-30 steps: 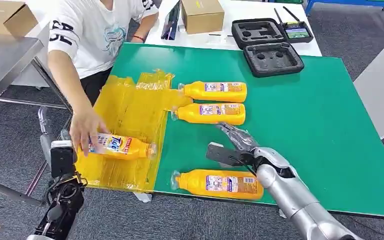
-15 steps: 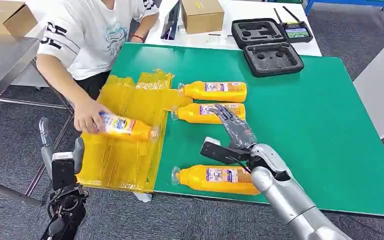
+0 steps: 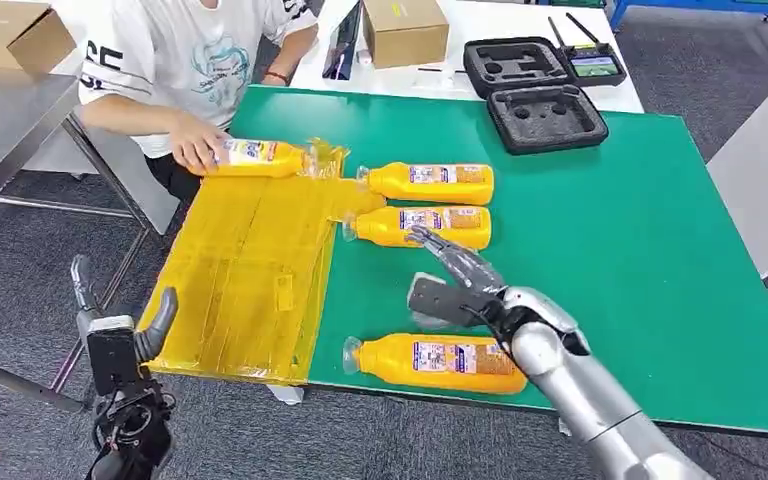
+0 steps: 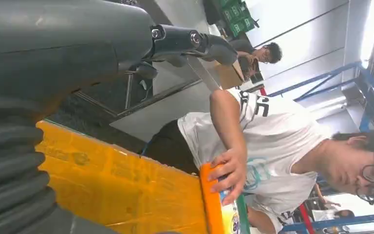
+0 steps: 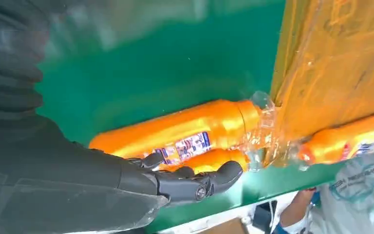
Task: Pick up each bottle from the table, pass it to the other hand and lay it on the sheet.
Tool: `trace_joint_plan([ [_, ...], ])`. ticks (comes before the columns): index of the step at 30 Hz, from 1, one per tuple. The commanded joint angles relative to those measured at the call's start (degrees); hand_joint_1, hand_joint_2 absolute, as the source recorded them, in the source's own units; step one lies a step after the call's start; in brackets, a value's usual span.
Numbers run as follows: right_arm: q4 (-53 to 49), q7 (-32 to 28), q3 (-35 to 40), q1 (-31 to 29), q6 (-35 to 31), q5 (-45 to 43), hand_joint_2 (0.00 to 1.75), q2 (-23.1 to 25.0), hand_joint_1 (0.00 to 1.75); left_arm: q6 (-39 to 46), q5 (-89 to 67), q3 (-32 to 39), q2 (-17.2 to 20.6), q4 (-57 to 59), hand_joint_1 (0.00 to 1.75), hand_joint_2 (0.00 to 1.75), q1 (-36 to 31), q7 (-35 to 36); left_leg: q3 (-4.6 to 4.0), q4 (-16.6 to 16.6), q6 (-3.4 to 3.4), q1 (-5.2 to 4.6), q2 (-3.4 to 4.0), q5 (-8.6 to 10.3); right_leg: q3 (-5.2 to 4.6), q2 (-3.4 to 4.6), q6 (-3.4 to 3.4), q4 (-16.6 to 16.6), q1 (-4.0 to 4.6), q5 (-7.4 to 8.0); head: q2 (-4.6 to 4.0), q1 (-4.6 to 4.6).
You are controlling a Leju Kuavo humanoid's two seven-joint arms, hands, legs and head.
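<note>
Three orange bottles lie on the green table (image 3: pixel 610 230): a far one (image 3: pixel 430 182), a middle one (image 3: pixel 420 226) and a near one (image 3: pixel 438 362) by the front edge. My right hand (image 3: pixel 455 285) hovers between the middle and near bottles, fingers spread and holding nothing; its dark fingers (image 5: pixel 195 186) reach toward the middle bottle (image 5: pixel 185 132). A person's hand (image 3: pixel 195 150) holds a fourth bottle (image 3: pixel 255 158) at the far end of the yellow sheet (image 3: pixel 250 270). My left hand (image 3: pixel 120 335) is open, off the table's left side, above the table's height, just left of the sheet's near part.
A person in a white shirt (image 3: pixel 190 60) sits at the far left corner. An open black foam case (image 3: pixel 545 115) and a cardboard box (image 3: pixel 405 30) stand at the back. A grey metal table (image 3: pixel 10 110) is at the left. The table's right half is bare green.
The person lifted the bottle off the near part of the sheet and carried it to the sheet's far end. My right hand shifted slightly over the table. My left hand sank lower.
</note>
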Motion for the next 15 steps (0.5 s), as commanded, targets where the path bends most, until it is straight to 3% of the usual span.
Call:
trace_joint_plan([
  [1,-4.9,0.1,2.4,-3.5,2.9,-2.4,1.75,-7.0,0.0,1.2,0.2,-0.1,-0.6,4.1,0.0,1.75,-3.5,0.2,0.33,0.1,0.11,-0.01,-0.18,-0.2,0.43,-0.27,-0.16,0.1,0.04,-0.25,0.0,-0.02],
  [2,-4.9,0.1,2.4,-3.5,2.9,-2.4,1.75,-7.0,0.0,1.2,0.2,-0.1,-0.6,4.1,0.0,1.75,-3.5,0.2,0.07,0.0,0.04,-0.02,-0.08,-0.03,0.1,-0.12,-0.06,0.0,0.0,-0.07,0.0,-0.02],
  [8,-5.0,0.1,2.8,-3.4,2.6,-2.5,1.75,-7.0,0.0,1.4,0.5,0.0,-0.6,3.9,0.0,1.75,-3.3,0.2,0.24,0.0,0.05,-0.02,0.01,-0.12,0.24,-0.03,-0.11,0.0,0.01,-0.12,0.0,-0.02],
  [15,-8.2,2.3,6.2,-8.8,6.6,-5.1,1.75,-8.0,0.0,1.7,1.0,0.6,0.0,3.7,0.0,1.75,-4.0,0.2,0.21,0.1,0.06,-0.04,0.19,-0.19,0.14,0.15,-0.12,0.2,0.0,-0.14,0.0,-0.02],
])
